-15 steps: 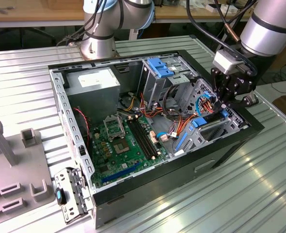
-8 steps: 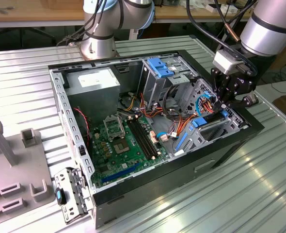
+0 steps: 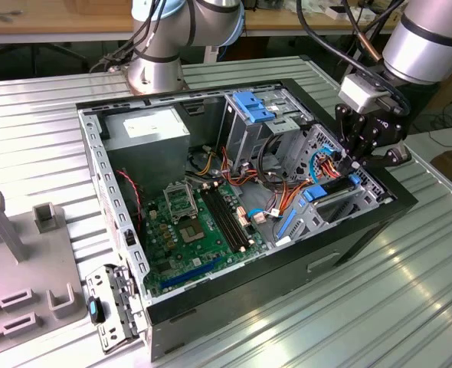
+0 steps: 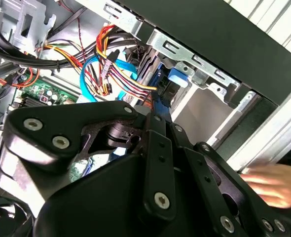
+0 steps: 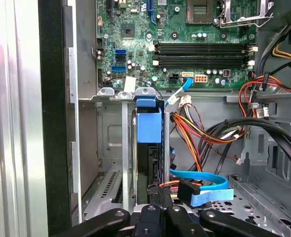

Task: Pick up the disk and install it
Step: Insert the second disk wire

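Disk [image 5: 149,148]: grey-metal drive with blue plastic rails, standing on edge in the front bay of the open black computer case [image 3: 379,218]. Long axis ran straight away from the black pincer [image 5: 155,210], directly beneath it; pincer's grip state: shut.

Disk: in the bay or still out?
In. The disk stands on edge inside the metal bay, blue rail end up, gripper just above it. Full seating: cannot tell.

I see a green motherboard [image 3: 191,222], a black case [image 3: 348,230], a blue rail [image 5: 149,126] on the disk, orange, red and yellow wires [image 5: 204,133], a light-blue cable [image 5: 204,180], a ribbed silver table [image 3: 379,307].
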You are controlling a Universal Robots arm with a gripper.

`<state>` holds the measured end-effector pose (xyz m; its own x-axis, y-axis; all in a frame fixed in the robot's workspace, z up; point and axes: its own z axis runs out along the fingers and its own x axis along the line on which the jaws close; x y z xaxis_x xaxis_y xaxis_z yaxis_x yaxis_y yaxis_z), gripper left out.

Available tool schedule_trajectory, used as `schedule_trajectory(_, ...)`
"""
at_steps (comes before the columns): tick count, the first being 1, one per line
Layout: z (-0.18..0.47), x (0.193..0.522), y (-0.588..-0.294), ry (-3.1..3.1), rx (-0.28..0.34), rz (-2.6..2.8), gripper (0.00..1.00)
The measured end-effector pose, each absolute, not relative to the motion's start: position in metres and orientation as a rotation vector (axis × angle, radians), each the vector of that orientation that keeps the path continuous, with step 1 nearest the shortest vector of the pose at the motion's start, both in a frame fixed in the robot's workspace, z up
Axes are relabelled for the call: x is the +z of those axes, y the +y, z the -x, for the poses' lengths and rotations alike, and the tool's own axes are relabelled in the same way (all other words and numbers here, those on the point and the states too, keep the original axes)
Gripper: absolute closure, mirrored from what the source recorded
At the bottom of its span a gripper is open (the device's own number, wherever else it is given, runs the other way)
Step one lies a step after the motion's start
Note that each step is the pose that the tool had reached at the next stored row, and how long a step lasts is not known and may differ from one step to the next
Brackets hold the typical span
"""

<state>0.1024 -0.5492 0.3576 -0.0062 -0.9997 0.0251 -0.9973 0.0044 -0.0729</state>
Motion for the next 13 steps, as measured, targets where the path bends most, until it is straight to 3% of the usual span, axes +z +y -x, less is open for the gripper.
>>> schedule_trajectory(13, -0.102, 0.395, -0.549, 2.203, -0.106, 2.191, 0.89)
